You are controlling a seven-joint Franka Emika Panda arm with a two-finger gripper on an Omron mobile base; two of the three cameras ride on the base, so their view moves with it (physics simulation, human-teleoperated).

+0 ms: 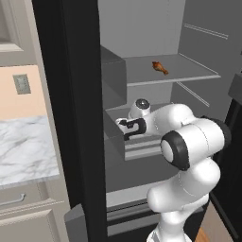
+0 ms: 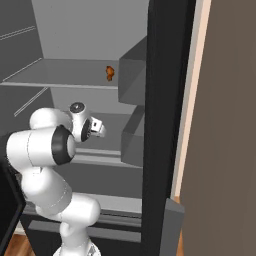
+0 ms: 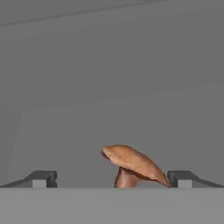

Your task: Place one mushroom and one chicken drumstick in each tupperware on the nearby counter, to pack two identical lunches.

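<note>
I'm fetching a mushroom [image 3: 131, 164] from the fridge; my hand [image 3: 112, 178] is released, fingertips at its three and nine o'clock. Next: clench gently.

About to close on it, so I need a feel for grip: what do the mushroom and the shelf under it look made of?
Mushroom: looks soft and organic, with a matte reddish-brown cap and no shine, on a short stem. Shelf: flat uniform grey, smooth and matte, probably hard plastic or coated metal; the render leaves that open. The open fingers look like dark hard plastic.
</note>
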